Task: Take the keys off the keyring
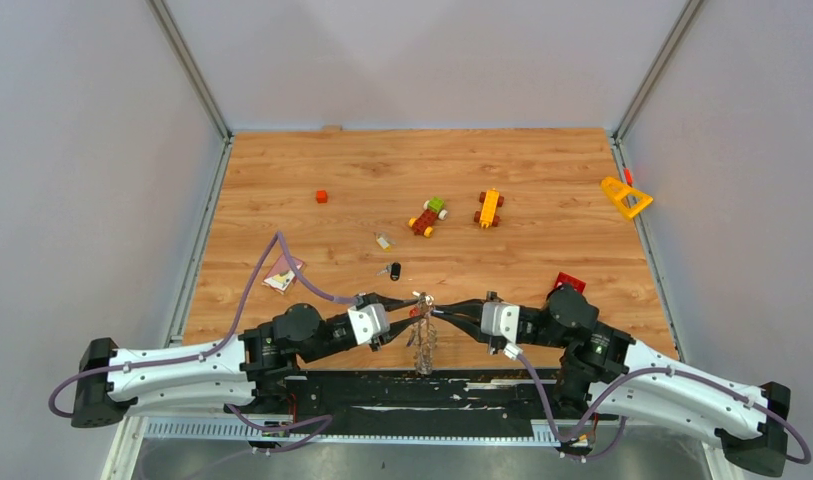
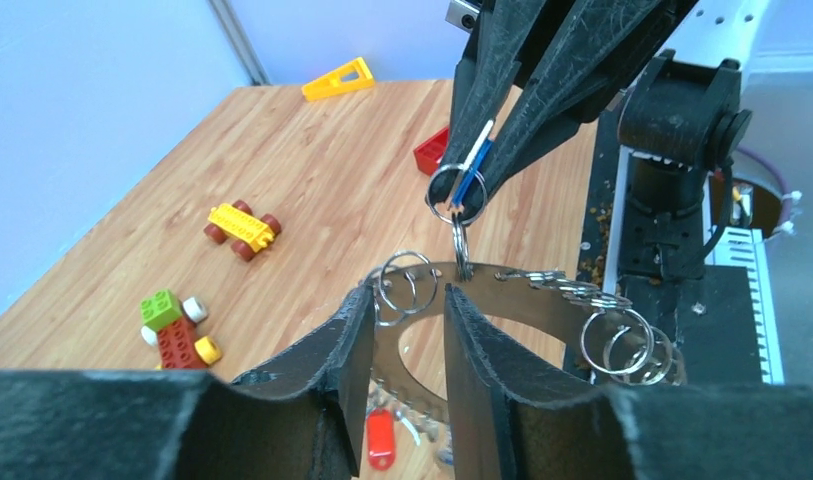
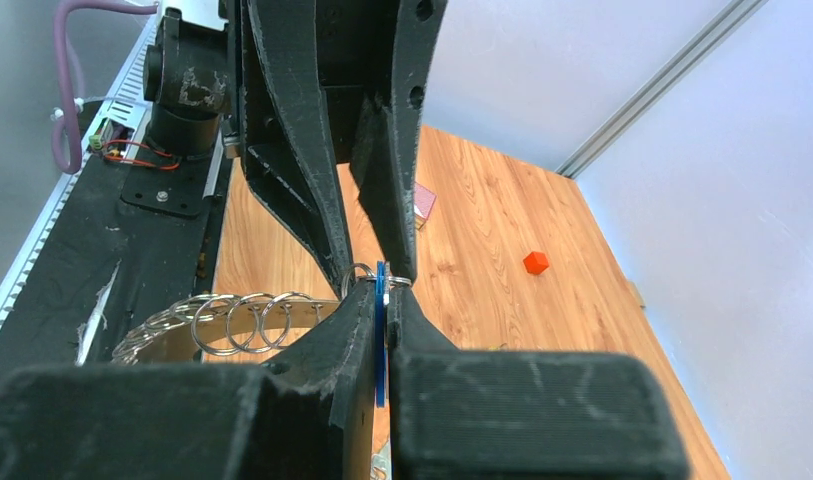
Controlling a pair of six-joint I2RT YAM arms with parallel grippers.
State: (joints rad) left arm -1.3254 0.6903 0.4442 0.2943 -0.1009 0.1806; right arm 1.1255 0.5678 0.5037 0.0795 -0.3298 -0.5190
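Wood-grain tabletop (image 1: 282, 170), pale grey walls (image 1: 412, 60), metal corner rails (image 1: 190, 65), keyring (image 1: 423, 345) over near edge.

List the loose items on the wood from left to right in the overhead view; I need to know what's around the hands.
pink card → small red cube → red and green block car → yellow block car → red block → yellow triangle

White shells are covering both black-jointed arms (image 1: 172, 362); black grippers (image 1: 414, 301) are tipping them; purple cables (image 1: 279, 240) are looping near the base plate (image 1: 382, 386).
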